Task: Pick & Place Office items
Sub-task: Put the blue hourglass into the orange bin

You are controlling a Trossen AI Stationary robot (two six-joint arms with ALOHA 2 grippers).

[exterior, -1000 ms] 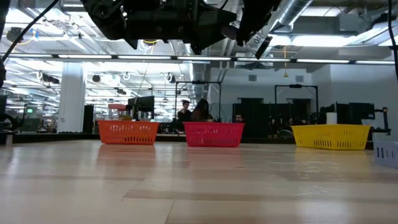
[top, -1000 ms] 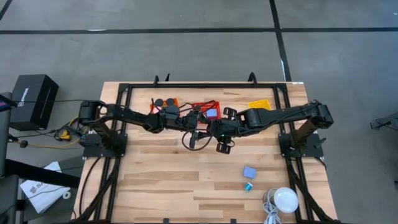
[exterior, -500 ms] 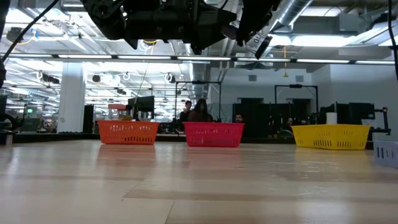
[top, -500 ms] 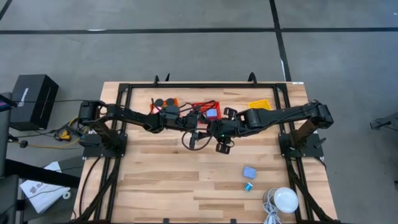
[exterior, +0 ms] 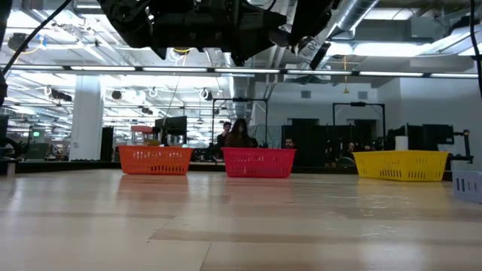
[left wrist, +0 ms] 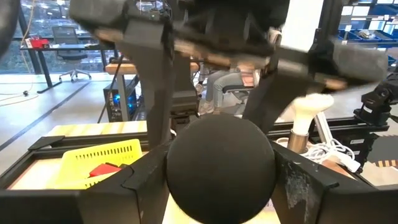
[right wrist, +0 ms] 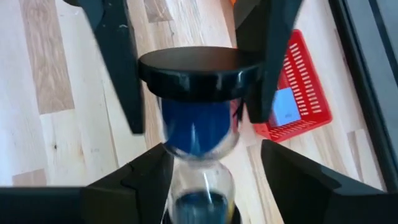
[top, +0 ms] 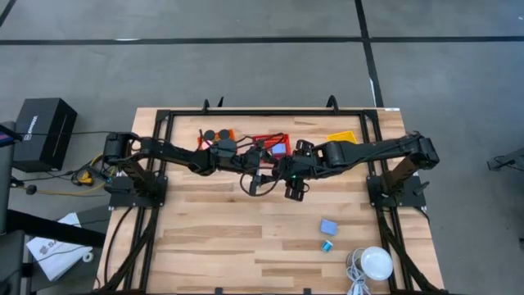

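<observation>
An hourglass (right wrist: pixel 198 134) with blue sand and black end caps hangs in the air between my two grippers, above the table's middle. My left gripper (left wrist: pixel 221 158) is shut on one cap, my right gripper (right wrist: pixel 211 155) open around the other end. In the high view they meet, left gripper (top: pixel 262 170) against right gripper (top: pixel 285 176), just near of the red basket (top: pixel 274 143). A pale blue block (top: pixel 328 226) and a small teal bit (top: pixel 327 246) lie on the table's near right part. Dark discs (top: pixel 217 133) sit in the orange basket. My left gripper pinches the hourglass's round black end cap (left wrist: pixel 221 171) between its two fingers (right wrist: pixel 118 74), one on either side of the cap's rim, coming level from the table's left. The hourglass is lifted clear. My right gripper has the glass's other end (right wrist: pixel 202 193) between its fingers (right wrist: pixel 146 183), coming steeply down from the table's right, along the hourglass. The near cap lies below the picture's edge, so the place of contact is hidden.
Orange basket (exterior: pixel 154 159), red basket (exterior: pixel 258 162) and yellow basket (exterior: pixel 401 164) stand in a row at the far edge. A blue block (right wrist: pixel 283 107) lies in the red basket, a red bit (left wrist: pixel 102 169) in the yellow one. A white dome with cable (top: pixel 376 262) sits near right.
My right gripper has opened wider. My left gripper has stayed shut on the hourglass, which is still held above the table.
</observation>
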